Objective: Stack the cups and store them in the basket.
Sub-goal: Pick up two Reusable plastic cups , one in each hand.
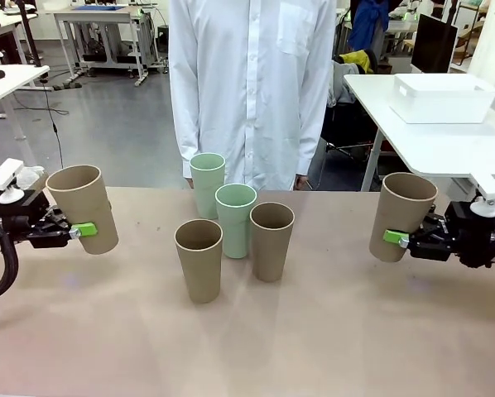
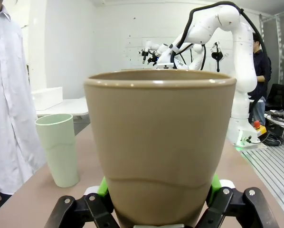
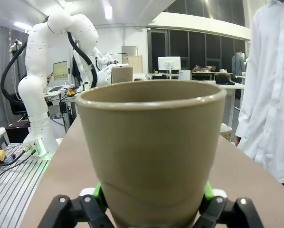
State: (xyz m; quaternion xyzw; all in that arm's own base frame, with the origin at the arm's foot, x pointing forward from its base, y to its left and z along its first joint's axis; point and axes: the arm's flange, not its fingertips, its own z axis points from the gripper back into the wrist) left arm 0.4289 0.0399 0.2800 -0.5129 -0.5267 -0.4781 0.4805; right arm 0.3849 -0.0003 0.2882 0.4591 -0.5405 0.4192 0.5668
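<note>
My left gripper (image 1: 84, 229) is shut on a tan cup (image 1: 84, 207) at the table's left side, held above the tabletop; that tan cup (image 2: 158, 142) looms close between the green pads (image 2: 102, 186). On the right, my right gripper (image 1: 395, 238) is shut on another tan cup (image 1: 403, 213), also large in the right wrist view (image 3: 151, 147). In the middle stand two mint cups (image 1: 207, 182) (image 1: 235, 218) and two tan cups (image 1: 199, 258) (image 1: 271, 240), all upright. A mint cup (image 2: 59, 148) shows left of the held one. The white basket (image 1: 443, 98) sits on a separate table at the far right.
A person in a white shirt (image 1: 252, 83) stands at the far edge, right behind the cups. The brown table (image 1: 330, 331) has free room in front and between the cup cluster and each gripper. The basket's white table (image 1: 430, 141) stands apart from the brown one.
</note>
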